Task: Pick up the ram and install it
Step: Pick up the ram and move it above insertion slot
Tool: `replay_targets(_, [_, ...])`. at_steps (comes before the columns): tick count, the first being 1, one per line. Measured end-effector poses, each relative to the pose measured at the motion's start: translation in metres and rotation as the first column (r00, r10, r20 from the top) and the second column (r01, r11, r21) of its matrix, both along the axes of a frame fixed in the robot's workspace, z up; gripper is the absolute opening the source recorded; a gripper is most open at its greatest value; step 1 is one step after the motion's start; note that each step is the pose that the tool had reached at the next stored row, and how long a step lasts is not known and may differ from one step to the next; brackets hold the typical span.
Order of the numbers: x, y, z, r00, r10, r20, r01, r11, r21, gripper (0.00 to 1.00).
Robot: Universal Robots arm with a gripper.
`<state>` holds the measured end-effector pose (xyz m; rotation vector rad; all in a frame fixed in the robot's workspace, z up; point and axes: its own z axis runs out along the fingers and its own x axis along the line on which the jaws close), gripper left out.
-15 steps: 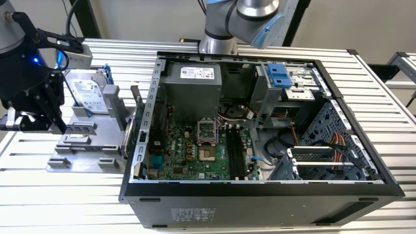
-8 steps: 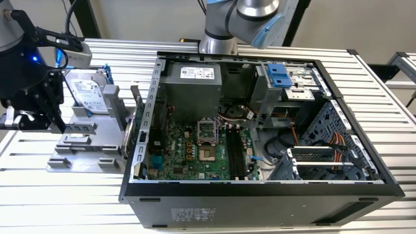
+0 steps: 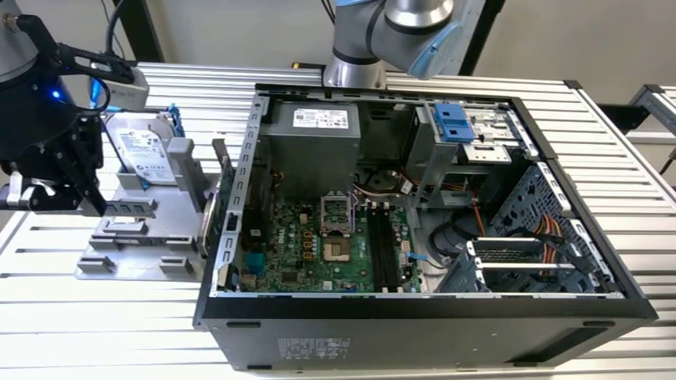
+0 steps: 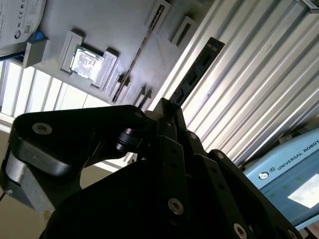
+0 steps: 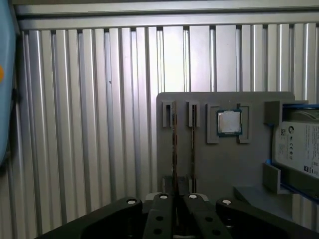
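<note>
Gripping the thin, flat ram (image 4: 198, 69) is the black hand (image 4: 172, 107).

Ribbed metal table (image 3: 106, 332), two loads.
An open case (image 3: 423, 340) stands on it; a grey holder (image 3: 127, 265) lies just beside the case, on the exterior view's left.

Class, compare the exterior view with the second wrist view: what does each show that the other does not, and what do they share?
Exterior view's own: the open computer case and the motherboard inside it.
Second wrist view's own: the ram clamped between the fingers, and a square silver chip seated in its recess.
Shared: the gripper, the grey holder, the hard drive and the ribbed table.
</note>
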<state>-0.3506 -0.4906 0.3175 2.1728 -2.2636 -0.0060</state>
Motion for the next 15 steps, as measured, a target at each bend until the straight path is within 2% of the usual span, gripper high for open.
replay_targets(8, [0.0000,0.0000,0.0040,1.0000,0.000,0.0002,0.000,1.0000,0.0001,0.00])
replay_targets(15, [0.0001,-0.0001,0.0124,1.0000,0.000,0.0003,0.000,1.0000,0.0003,0.00])
